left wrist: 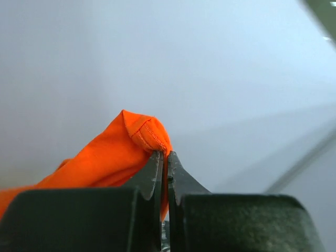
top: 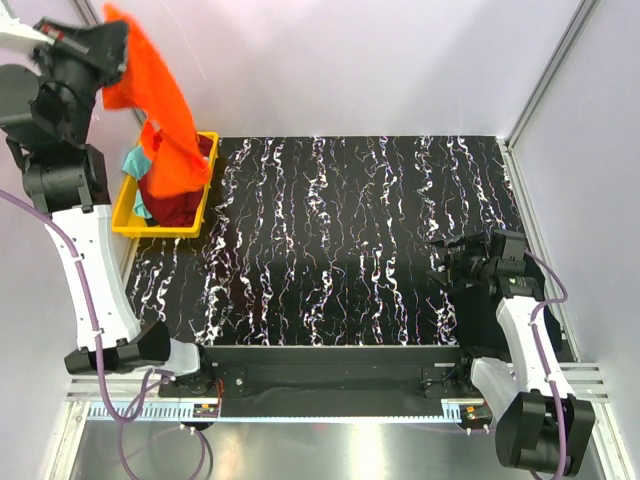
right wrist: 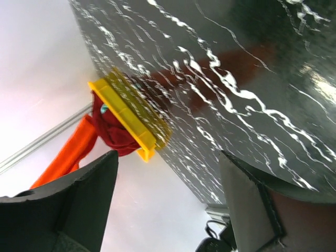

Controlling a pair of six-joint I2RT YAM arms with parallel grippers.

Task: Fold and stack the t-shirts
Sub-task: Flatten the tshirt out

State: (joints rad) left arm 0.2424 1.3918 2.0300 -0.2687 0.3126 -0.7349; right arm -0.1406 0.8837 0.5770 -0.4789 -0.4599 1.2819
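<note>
My left gripper (top: 112, 35) is raised high at the far left, shut on an orange t-shirt (top: 165, 110) that hangs down into the yellow bin (top: 128, 215). In the left wrist view the gripper (left wrist: 165, 156) pinches the orange t-shirt's hem (left wrist: 131, 149) between closed fingers. The bin also holds a dark red t-shirt (top: 172, 200) and a teal one (top: 138, 162). My right gripper (top: 442, 262) is open and empty, low over the black marbled table (top: 340, 240) at the right. In the right wrist view the gripper (right wrist: 168, 173) faces the bin (right wrist: 123, 113), the red shirt (right wrist: 107, 128) and the orange shirt (right wrist: 68, 155).
White walls enclose the table at the back and both sides. The bin stands at the table's far left edge. A metal rail (top: 330, 410) runs along the near edge by the arm bases.
</note>
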